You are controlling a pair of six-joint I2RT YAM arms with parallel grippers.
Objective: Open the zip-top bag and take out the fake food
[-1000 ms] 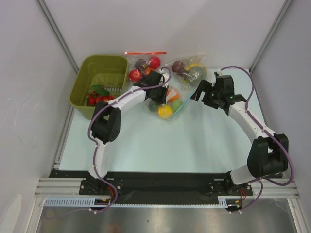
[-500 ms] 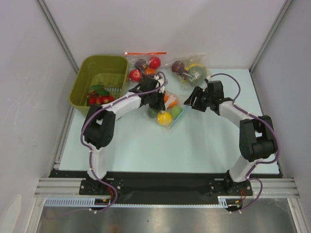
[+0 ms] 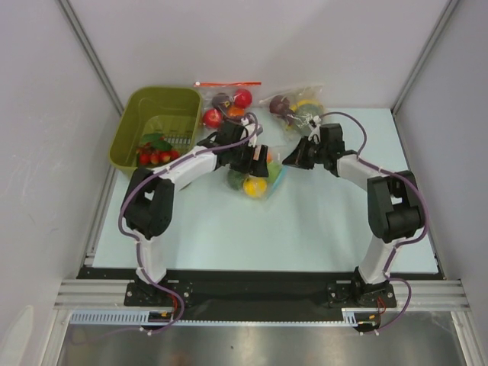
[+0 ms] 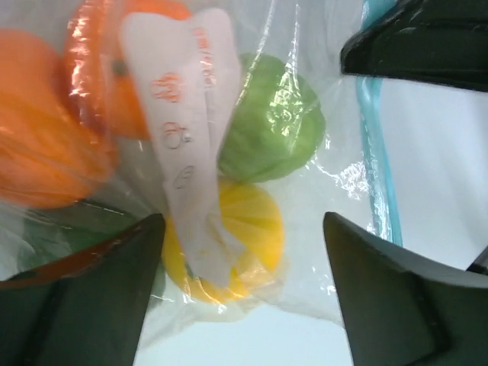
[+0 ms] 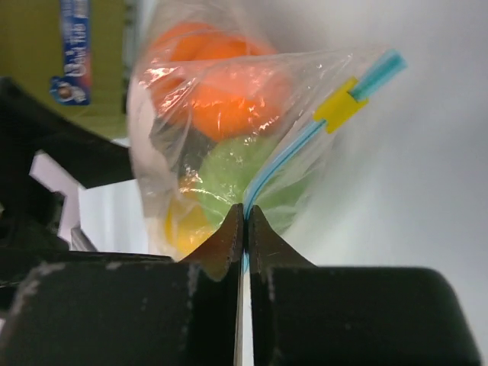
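Right claw [image 5: 245, 217]: clenched. Both fingers are pressed flat together on the light-blue zip strip [image 5: 286, 152] of the zip-top bag [image 3: 257, 177], below the yellow slider [image 5: 339, 104], which sits near the far end of the strip.

Left claw [image 4: 242, 221]: released. The jaws are spread wide, one finger to either side of the bag's lower half. I cannot tell whether either pad touches the plastic.

Bag position: on the table [image 3: 320, 221], in its rear middle part, between my two claws. The zip edge faces the right claw.

Contents, all still inside the closed bag: orange fruit [image 4: 84, 114], light-green fruit [image 4: 274, 130], yellow fruit [image 4: 244, 236], and a dark-green fruit [image 4: 53, 229] partly hidden beside my left finger. The white label [image 4: 191, 152] lies across the plastic over the yellow and orange pieces.

Surroundings: a green bin [image 3: 133, 122] stands at rear left.
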